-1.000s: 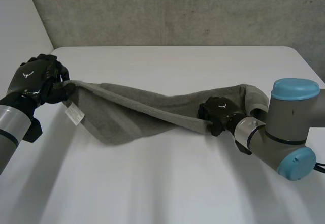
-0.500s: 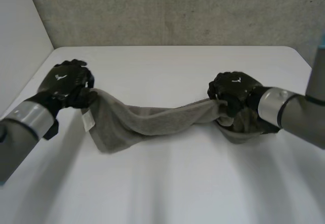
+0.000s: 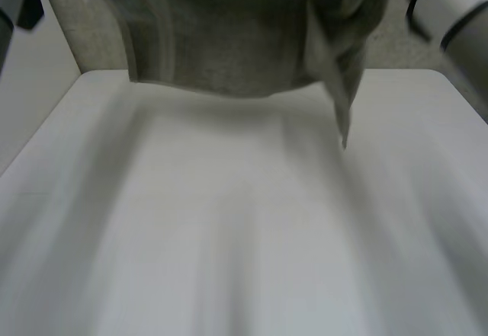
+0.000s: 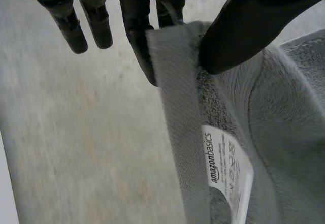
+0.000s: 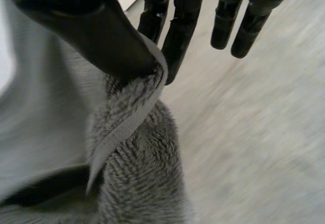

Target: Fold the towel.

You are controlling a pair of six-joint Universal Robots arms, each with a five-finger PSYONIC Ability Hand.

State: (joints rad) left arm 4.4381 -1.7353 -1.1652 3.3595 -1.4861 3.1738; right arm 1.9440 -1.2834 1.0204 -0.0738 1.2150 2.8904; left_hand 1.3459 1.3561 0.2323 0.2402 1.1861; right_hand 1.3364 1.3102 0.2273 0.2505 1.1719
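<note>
Towel [image 3: 221, 31] hangs high above the white table [image 3: 229, 244], stretched wide, likely to lay flat for folding. My left hand [image 4: 254, 21] pinches the corner by the label [image 4: 226, 168]. My right hand [image 5: 76, 26] pinches the other corner's hem.

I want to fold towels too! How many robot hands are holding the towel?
2. The left hand pinches the grey towel at its hem near the white label; the right hand pinches another hemmed edge.
</note>
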